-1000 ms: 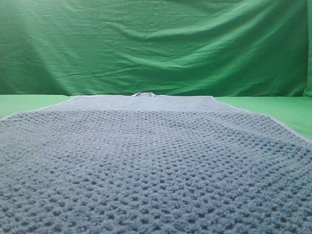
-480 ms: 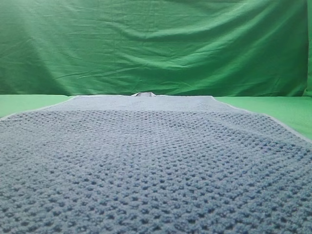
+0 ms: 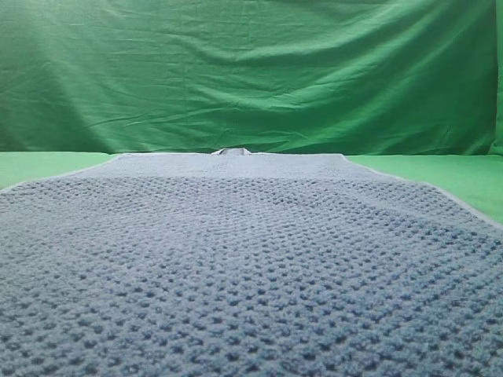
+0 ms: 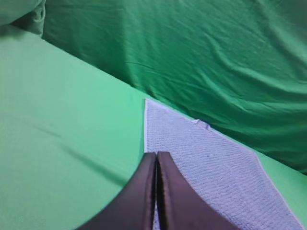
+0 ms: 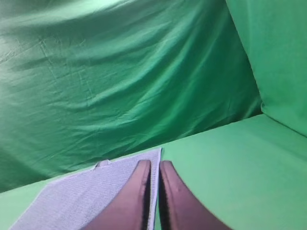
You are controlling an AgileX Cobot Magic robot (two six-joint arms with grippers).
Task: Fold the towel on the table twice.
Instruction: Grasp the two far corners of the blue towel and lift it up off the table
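Only the wrist views show the grippers: the left gripper (image 4: 156, 154) has its jaws pressed together, the right gripper (image 5: 154, 163) nearly so, both empty short of the towel's (image 3: 251, 267) far corners. The blue-grey waffle towel lies flat, unfolded on the green desk (image 3: 440, 169), white tag (image 3: 233, 151) at its far edge.

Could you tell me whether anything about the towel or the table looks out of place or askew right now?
Nothing stands out. The towel lies spread flat and unfolded on the table, edges fairly straight, with its small white tag sticking up at the far edge. Only the green backdrop is wrinkled.
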